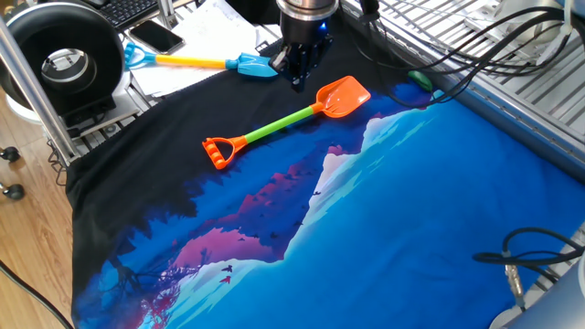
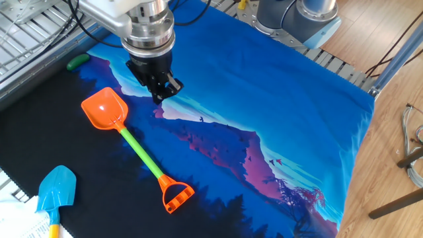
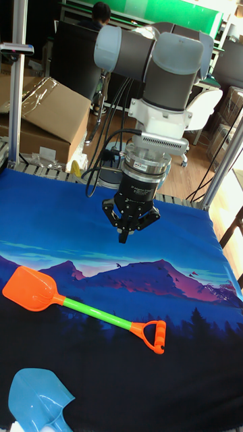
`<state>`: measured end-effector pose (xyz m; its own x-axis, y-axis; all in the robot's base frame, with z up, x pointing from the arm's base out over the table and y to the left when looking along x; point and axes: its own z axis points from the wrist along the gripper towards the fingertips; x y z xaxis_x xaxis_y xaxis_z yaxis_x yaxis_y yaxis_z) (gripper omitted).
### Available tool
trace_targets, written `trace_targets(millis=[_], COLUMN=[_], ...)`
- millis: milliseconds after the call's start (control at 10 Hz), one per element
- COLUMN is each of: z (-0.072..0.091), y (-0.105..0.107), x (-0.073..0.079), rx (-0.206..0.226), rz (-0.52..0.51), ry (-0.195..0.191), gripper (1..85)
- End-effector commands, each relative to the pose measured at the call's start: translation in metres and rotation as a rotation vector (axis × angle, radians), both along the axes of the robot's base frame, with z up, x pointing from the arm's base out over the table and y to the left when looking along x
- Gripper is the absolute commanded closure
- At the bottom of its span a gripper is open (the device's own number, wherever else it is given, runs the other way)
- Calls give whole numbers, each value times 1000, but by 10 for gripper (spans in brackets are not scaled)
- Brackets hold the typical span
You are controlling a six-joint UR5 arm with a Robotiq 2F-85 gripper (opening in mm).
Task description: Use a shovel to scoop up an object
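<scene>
The shovel point(image 1: 279, 122) lies flat on the dark part of the cloth, with its orange blade point(image 2: 104, 109) toward the mesh side and its orange D-handle point(image 3: 154, 336) at the other end. Near the cloth's edge, beyond the blade, rests the object point(image 1: 419, 79), a small green lump point(image 2: 77, 61); the tall fixed view does not show it. My gripper point(image 2: 158, 99) hangs pointing down high above the table, fingers shut to a point and holding nothing point(image 3: 125, 236). It touches neither shovel nor object.
A blue-bladed shovel with a yellow shaft point(image 1: 196, 62) lies at the cloth's edge point(image 2: 56, 188). A phone point(image 1: 155, 37), papers and a black fan point(image 1: 64, 64) sit beyond it. Wire mesh and cables point(image 1: 512, 55) border the far side.
</scene>
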<state>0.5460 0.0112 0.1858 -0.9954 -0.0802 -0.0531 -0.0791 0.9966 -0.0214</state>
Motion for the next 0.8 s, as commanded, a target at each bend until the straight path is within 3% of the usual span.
trace_targets(millis=[0,200,400,500,700], z=[6,7,7,6,-2], y=[-9,-17,-37,-41,-37], x=[-8,-7,9,18,30], rx=[-46,-100,-213,-248,-260], rz=[125,353,660,779,929], ry=[19,24,8,1,-19], gripper=[837,833,830,830,827])
